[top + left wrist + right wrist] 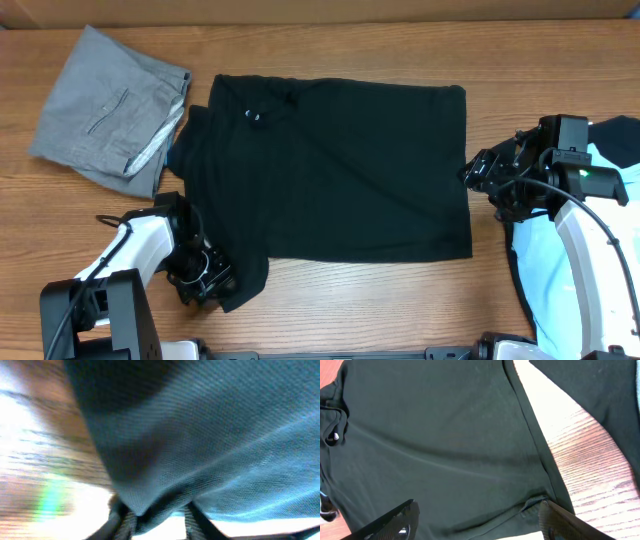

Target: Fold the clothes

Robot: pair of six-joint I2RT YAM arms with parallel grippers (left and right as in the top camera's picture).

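Jaws of the left gripper (206, 280) cannot be judged from overhead, where I see it resting on the near-left sleeve of the black shirt (340, 170). The shirt lies flat at centre, long axis left to right, collar to the left, hem just beside the right gripper (476, 172). Folded grey trousers (108, 112) lie far left, and a light blue garment (540, 285) is cut off at right. The left wrist view is blurred, but the fingers (196, 521) stand part open around a bunched fold of shirt. In the right wrist view the jaws are spread wide above the hem, with the fingertips in frame.
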